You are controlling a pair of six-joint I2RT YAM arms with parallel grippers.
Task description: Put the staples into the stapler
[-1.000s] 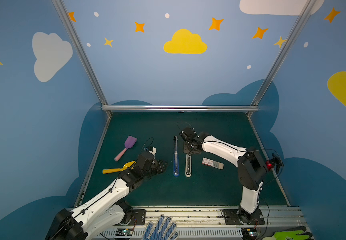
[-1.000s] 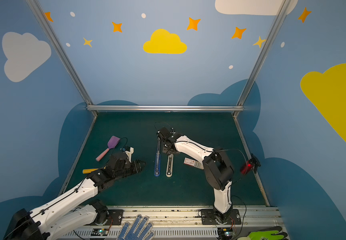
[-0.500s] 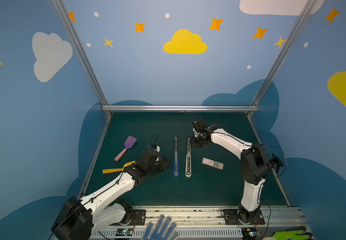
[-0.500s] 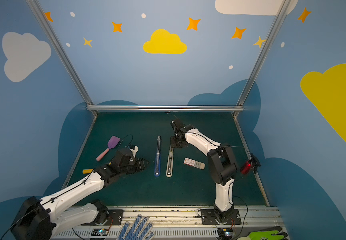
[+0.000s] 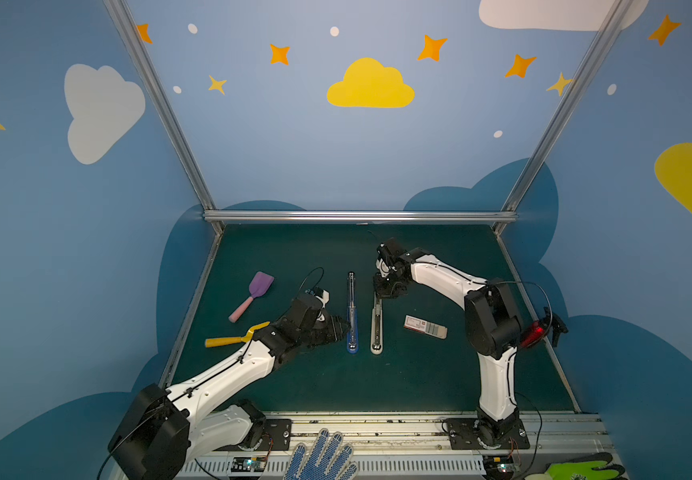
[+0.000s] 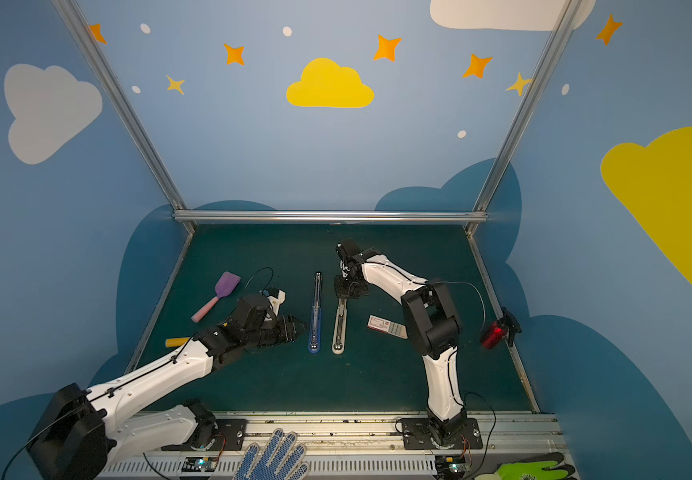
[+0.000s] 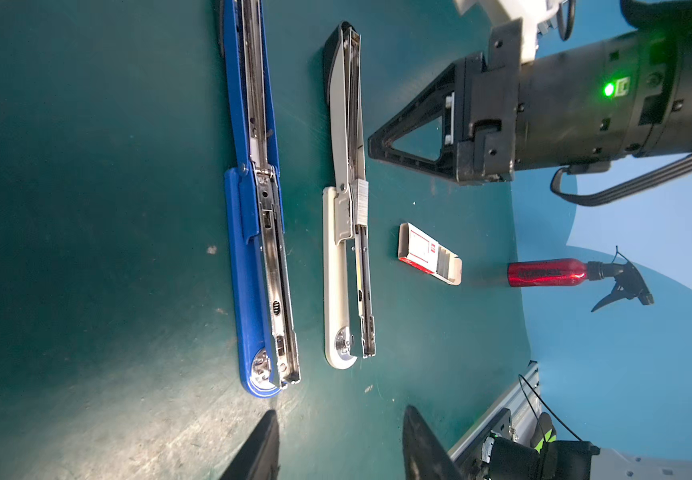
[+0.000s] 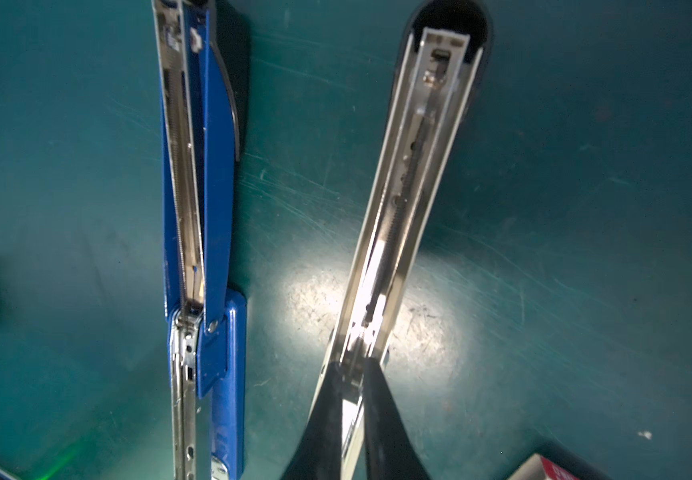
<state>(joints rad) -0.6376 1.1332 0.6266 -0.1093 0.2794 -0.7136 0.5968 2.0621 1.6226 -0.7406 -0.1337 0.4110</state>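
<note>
Gripping state, right gripper (image 8: pixel 352 362): jaws narrow, just above the metal rail of the white stapler (image 5: pixel 376 324), on its far arm near the hinge.
Left gripper (image 7: pixel 340 415): jaws half spread with nothing between them; hovered just beside the near end of the blue stapler (image 5: pixel 351 316).
Staplers: both lay opened flat, side by side on the green mat (image 5: pixel 419 374).
Staple box (image 5: pixel 425 326): lay flat on the mat right of the white stapler, apart from both grippers and nearer the robot's base than the right gripper.
Inner tray (image 7: pixel 448 266): partly slid out at the end away from the stapler.
</note>
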